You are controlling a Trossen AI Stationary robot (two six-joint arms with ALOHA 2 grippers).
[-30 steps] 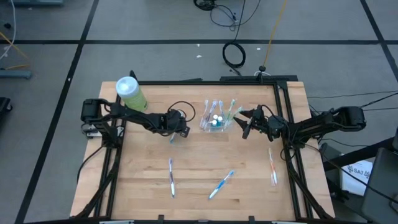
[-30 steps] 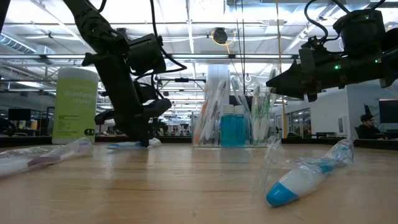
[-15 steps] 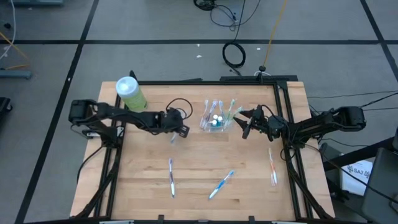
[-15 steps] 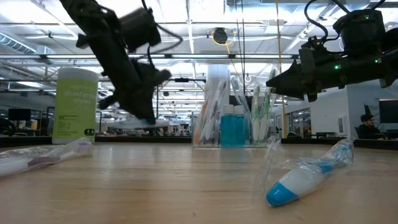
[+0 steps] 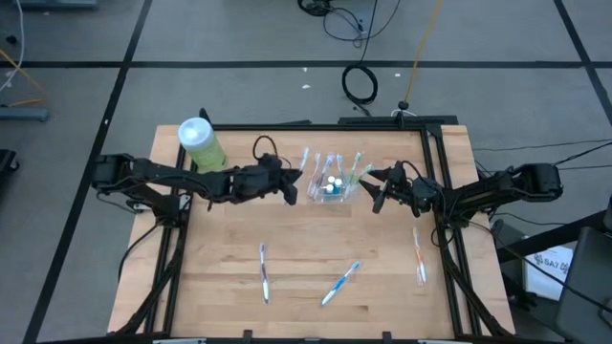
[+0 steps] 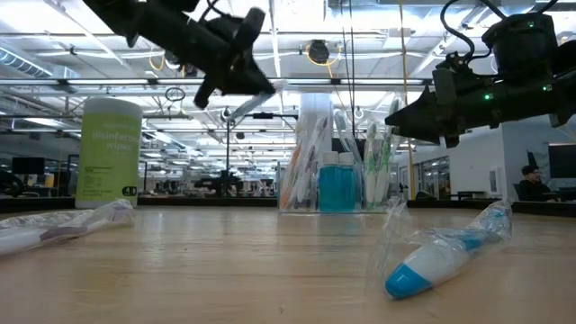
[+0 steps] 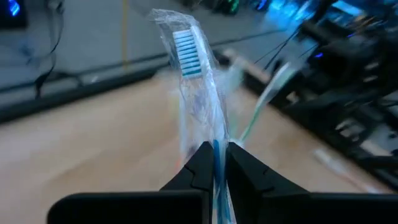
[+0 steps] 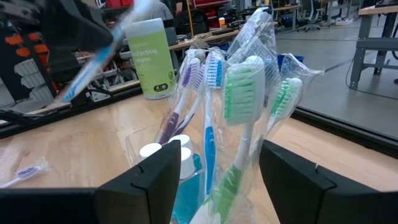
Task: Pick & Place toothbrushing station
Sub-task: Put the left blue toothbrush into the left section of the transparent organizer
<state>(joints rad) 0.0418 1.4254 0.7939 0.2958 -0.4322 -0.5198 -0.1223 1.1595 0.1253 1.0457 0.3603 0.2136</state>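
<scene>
While wrapped, toothbrush (image 7: 198, 93) bristles still clearly visible.

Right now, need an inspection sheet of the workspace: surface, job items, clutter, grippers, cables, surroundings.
Surface: wooden table in a black frame.
Job items: clear cup at the table's far middle, holding wrapped toothbrushes and teal tubes. Three wrapped toothbrushes lie loose: near-left, near-middle, right edge.
Clutter: green canister at the far-left corner.
Grippers: left gripper shut on a wrapped blue toothbrush, raised just left of the cup. Right gripper open, right of the cup, holding nothing.
Cables: coiled black cable on the floor beyond the table.
Surroundings: person seated in the background.
</scene>
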